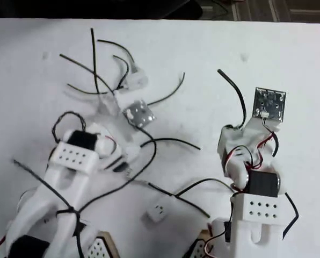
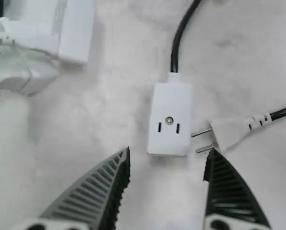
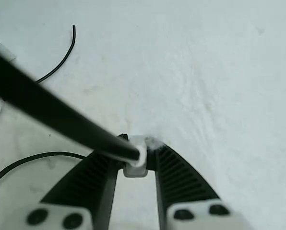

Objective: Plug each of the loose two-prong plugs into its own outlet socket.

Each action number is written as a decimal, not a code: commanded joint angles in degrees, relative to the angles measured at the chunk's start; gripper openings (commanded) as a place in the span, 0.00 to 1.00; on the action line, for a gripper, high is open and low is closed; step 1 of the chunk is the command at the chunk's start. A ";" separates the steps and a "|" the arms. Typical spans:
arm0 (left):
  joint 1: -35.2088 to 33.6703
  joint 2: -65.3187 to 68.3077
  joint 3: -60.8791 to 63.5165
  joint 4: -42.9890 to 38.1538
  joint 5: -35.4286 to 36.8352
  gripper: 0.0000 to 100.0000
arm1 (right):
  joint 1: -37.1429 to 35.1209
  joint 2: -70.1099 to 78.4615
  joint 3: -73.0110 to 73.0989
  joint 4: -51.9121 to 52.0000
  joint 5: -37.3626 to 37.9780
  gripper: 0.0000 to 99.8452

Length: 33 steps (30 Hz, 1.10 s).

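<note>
White outlet socket lies on the desk just ahead of the left pincer, whose jaws gape wide. A two-prong plug rests unplugged beside the socket, near one fingertip. The right pincer clamps a white cord end.

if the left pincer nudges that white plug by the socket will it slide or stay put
Probably slides or swivels: the plug looks small and light, lying flat on the table. Its black cord may tug it sideways.
</note>
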<state>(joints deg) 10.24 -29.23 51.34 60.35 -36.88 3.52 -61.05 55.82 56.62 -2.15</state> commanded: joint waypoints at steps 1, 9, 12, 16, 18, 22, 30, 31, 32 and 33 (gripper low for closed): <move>1.89 -0.48 3.52 -4.66 -1.23 0.25 | -0.57 -0.22 -0.53 0.22 0.44 0.02; 1.54 18.51 -6.51 -4.04 -1.23 0.25 | -0.57 -0.22 -0.53 0.22 0.44 0.02; 1.45 27.38 -15.82 1.58 -1.49 0.21 | -0.57 -0.13 -0.53 0.22 0.44 0.02; -0.22 34.59 -24.44 4.13 -1.58 0.17 | -0.57 -0.13 -0.53 0.22 0.44 0.02; -1.36 35.21 -26.20 3.96 -1.76 0.14 | -0.57 -0.04 -0.53 0.22 0.44 0.02; -2.68 35.21 -27.34 3.69 -1.85 0.08 | -0.57 -0.04 -0.53 0.22 0.44 0.02; -2.07 35.12 -27.25 4.48 -1.32 0.03 | -0.57 -0.13 -0.53 0.22 0.44 0.02; -1.71 35.12 -27.25 5.36 -1.32 0.05 | -0.57 -0.04 -0.53 0.22 0.44 0.02; -1.10 35.12 -27.25 6.33 -1.32 0.06 | -0.57 -0.04 -0.53 0.22 0.44 0.02; -0.57 35.12 -27.25 7.12 -1.23 0.07 | -0.57 0.04 -0.53 0.22 0.44 0.02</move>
<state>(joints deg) 8.13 6.20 26.20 64.57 -38.11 3.43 -61.05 55.82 56.62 -2.15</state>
